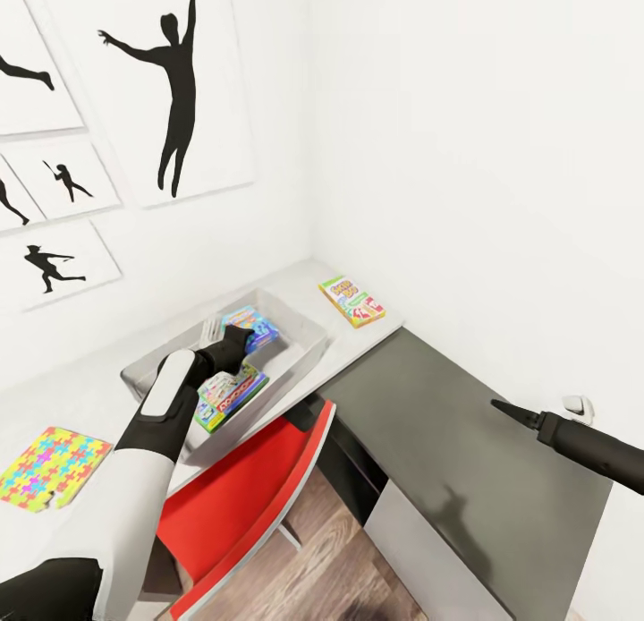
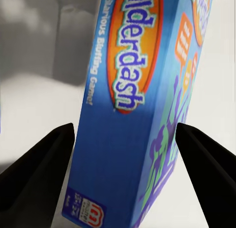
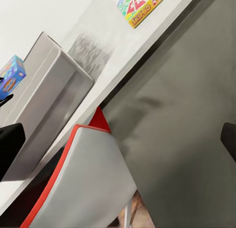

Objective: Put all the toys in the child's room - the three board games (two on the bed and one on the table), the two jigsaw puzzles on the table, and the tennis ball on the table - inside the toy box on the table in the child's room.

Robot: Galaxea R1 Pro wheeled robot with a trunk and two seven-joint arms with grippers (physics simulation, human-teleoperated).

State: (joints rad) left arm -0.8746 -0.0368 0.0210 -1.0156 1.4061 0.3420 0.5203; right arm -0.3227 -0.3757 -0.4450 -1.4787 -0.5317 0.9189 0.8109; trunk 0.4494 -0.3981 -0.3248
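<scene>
Toys lay around the toy box [image 1: 295, 357] on the pale tabletop [image 1: 376, 330]. In the head view, the left claw [image 1: 234, 339] hung over the box's interior, just by a blue game [image 1: 255, 327] that stood tilted inside the bin. A green-and-red Monopoly box [image 1: 231, 395] lay in the bin, partly under the arm. A yellow-green-red game [image 1: 351, 301] rested flat on the tabletop beyond the box, near the corner. A jigsaw [image 1: 49, 467] lay flat on the tabletop well to the left. A red chair [image 1: 255, 505] stood below the tabletop's edge. The right claw [image 1: 514, 412] hovered above the dark grey section; whether it was clenched could not be told.

From the left wrist, the blue game [image 2: 132, 114] stood between the two dark fingers [image 2: 39, 164], which were spread, with a gap showing on the side of one; the claw looked released.

From the right wrist, the toy box [image 3: 54, 90] showed its grey outer wall, the blue game [image 3: 12, 75] poking above its rim, the yellow-green-red game [image 3: 140, 4] on the tabletop further along, and the chair [image 3: 83, 183] below.
</scene>
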